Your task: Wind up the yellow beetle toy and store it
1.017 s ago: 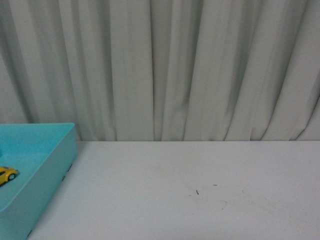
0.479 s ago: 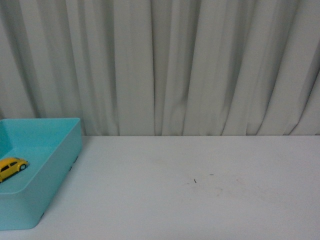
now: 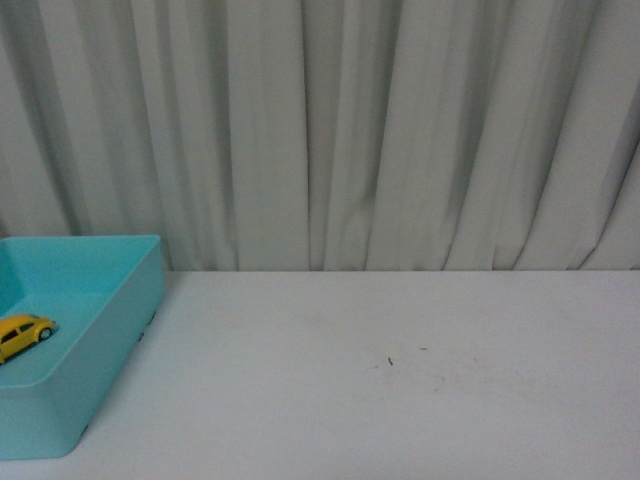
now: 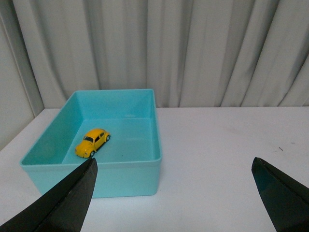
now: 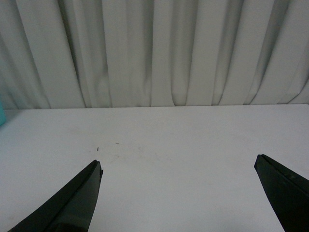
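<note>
The left end effector (image 4: 174, 193) is spread wide, its two dark fingers (image 4: 63, 203) far apart and holding nothing; it hangs above the white tabletop (image 4: 217, 159), clear of the bin (image 4: 157, 140). The right end effector (image 5: 181, 198) is likewise spread wide and empty, with one finger (image 5: 72, 203) at each side of its wrist view and bare tabletop between them. The toy (image 4: 92, 142) sits on its wheels on the floor of the open turquoise bin, apart from all four walls, nearer the 9 o'clock wall in the left wrist view, its nose pointing toward about 7 o'clock. In the front view the bin (image 3: 120, 330) occupies the 8 o'clock part of the scene, and the toy (image 3: 24, 333) is partly cut off by the picture edge. A few small dark specks (image 3: 390, 361) mark the tabletop near the centre. A pleated grey-white curtain (image 3: 330, 130) hangs behind the tabletop's far edge. Neither arm appears in the front view.
</note>
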`<act>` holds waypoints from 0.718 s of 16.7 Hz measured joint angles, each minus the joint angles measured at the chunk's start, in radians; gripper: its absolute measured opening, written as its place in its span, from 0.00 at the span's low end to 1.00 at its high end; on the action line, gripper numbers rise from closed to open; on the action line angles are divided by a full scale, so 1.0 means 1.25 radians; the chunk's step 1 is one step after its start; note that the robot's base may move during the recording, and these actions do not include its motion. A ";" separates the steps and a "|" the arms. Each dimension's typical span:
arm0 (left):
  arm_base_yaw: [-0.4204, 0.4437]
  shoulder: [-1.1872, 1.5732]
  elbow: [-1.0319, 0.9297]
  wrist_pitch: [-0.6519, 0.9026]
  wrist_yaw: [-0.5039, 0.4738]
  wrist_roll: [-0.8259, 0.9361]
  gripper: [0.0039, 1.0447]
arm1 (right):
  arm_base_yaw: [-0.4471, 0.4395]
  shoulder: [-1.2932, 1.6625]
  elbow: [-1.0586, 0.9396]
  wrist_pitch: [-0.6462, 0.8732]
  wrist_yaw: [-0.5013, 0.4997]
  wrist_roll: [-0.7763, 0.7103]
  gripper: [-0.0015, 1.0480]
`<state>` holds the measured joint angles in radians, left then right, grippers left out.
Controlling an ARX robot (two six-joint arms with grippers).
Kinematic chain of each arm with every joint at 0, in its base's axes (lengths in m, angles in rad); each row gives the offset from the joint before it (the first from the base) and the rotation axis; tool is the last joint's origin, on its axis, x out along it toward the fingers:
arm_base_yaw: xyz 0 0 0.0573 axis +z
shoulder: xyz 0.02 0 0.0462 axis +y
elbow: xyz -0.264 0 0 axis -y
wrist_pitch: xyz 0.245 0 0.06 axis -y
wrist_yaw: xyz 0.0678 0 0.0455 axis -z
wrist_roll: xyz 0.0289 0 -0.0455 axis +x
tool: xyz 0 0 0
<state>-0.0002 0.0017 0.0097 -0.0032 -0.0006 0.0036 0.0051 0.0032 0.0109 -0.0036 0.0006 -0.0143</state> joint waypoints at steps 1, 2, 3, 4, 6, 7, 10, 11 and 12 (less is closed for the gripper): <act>0.000 0.000 0.000 0.000 0.000 0.000 0.94 | 0.000 0.000 0.000 0.000 0.000 0.000 0.94; 0.000 0.000 0.000 0.000 0.000 0.000 0.94 | 0.000 0.000 0.000 0.000 0.000 0.000 0.94; 0.000 0.000 0.000 0.000 0.000 0.000 0.94 | 0.000 0.000 0.000 0.000 0.000 0.000 0.94; 0.000 0.000 0.000 0.000 0.000 0.000 0.94 | 0.000 0.000 0.000 0.000 0.000 0.000 0.94; 0.000 0.000 0.000 0.000 0.000 0.000 0.94 | 0.000 0.000 0.000 0.000 0.000 0.000 0.94; 0.000 0.000 0.000 0.001 0.000 0.000 0.94 | 0.000 0.000 0.000 0.000 0.000 0.000 0.94; 0.000 0.000 0.000 0.001 0.000 0.000 0.94 | 0.000 0.000 0.000 0.002 0.000 0.000 0.94; 0.000 0.000 0.000 0.002 0.000 0.000 0.94 | 0.000 0.000 0.000 0.002 0.000 0.000 0.94; 0.000 0.000 0.000 0.001 0.000 0.000 0.94 | 0.000 0.000 0.000 0.001 0.000 0.000 0.94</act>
<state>-0.0002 0.0021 0.0097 -0.0017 -0.0006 0.0036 0.0051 0.0032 0.0109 -0.0029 0.0006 -0.0143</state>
